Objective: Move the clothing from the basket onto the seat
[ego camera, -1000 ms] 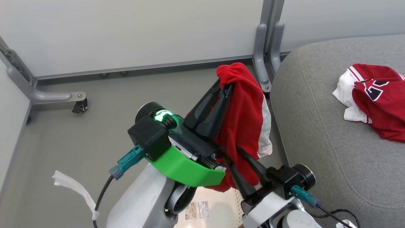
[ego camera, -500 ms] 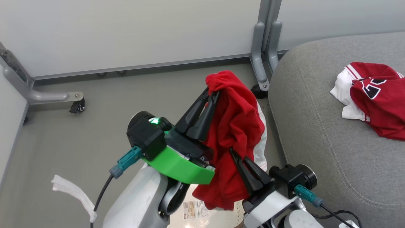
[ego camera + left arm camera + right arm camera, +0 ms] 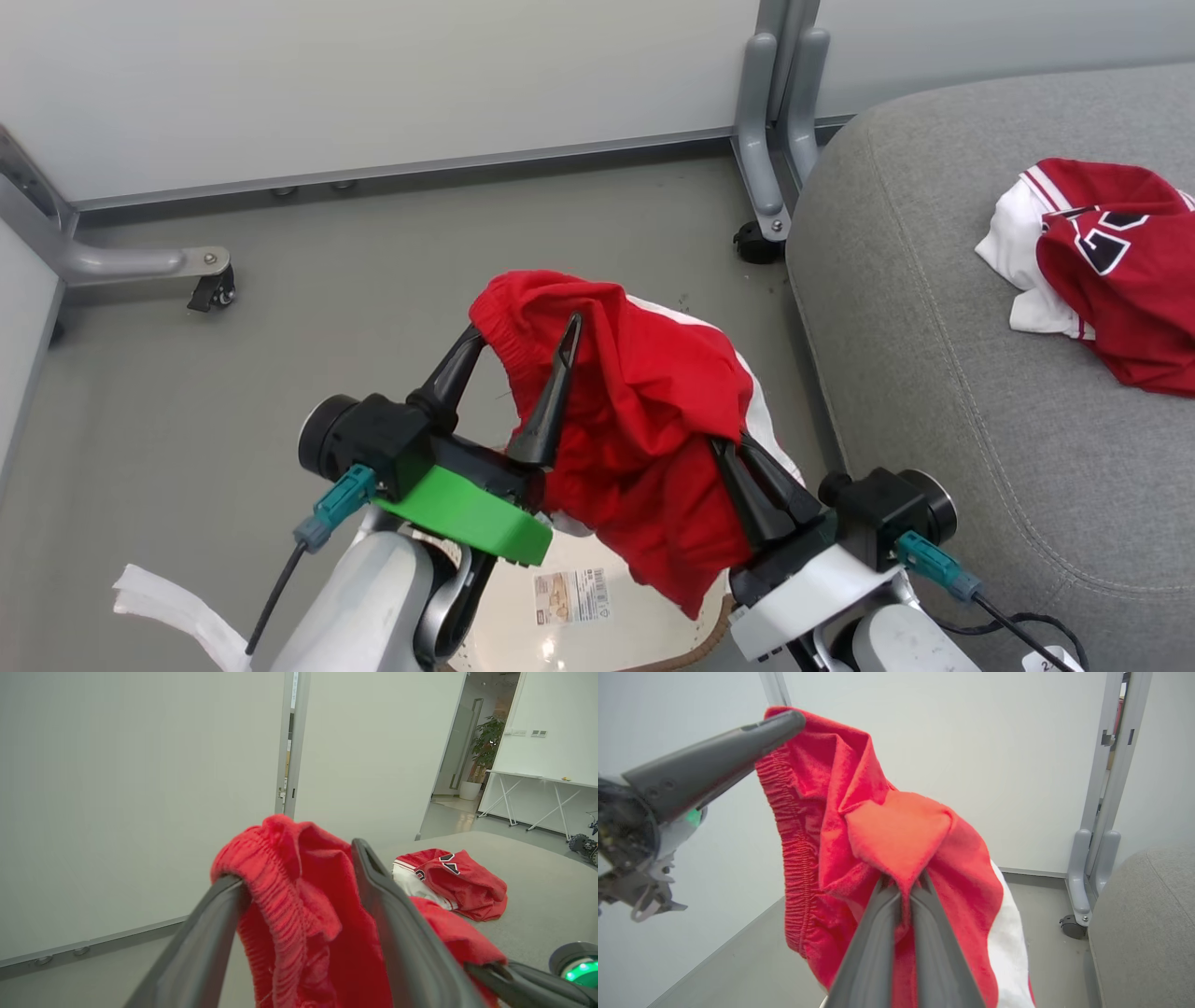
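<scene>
left gripper sprang wide (shorts draped over it) | right gripper pinching shorts

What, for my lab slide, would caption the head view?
Over the basket, the right gripper pinches the shorts, the open left gripper props them up; jersey lies on the seat.

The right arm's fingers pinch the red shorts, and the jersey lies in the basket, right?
No. The jersey lies on the grey seat, not in the basket, as the head view shows. The right arm's fingers do pinch the red shorts.
</scene>
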Tool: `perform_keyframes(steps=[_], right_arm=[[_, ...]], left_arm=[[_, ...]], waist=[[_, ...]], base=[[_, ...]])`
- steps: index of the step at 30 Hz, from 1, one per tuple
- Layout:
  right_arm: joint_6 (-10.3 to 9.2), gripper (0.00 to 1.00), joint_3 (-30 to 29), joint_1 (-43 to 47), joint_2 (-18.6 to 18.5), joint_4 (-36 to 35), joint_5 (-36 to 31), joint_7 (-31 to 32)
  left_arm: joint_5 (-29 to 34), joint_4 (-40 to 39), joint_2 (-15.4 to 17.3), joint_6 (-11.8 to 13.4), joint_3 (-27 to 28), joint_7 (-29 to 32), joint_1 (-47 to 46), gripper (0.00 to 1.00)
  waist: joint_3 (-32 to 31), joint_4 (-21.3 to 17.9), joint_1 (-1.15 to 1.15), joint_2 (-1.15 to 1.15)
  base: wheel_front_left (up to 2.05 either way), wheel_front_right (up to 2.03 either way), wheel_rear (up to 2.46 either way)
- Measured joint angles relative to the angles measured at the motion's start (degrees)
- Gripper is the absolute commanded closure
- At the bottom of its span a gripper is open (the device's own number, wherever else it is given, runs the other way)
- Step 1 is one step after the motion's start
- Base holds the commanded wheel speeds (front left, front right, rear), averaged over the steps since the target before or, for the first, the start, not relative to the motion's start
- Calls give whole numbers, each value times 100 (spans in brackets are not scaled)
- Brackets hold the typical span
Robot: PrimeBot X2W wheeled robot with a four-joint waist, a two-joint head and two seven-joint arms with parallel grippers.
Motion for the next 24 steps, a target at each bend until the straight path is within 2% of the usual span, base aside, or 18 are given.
perform_keyframes(steps=[10,24], right_arm=[[0,100,-349,-103,49,-327,-46,0],[0,100,-1068,-83,68,-721,-281,0]], left_arm=[[444,245,102,-9,208,1,156,0],[538,379,63,-33,412,1,357,0]], waist=[[178,-102,0,0],[290,-159,0,0]], base=[[0,0,0],[0,0,0]])
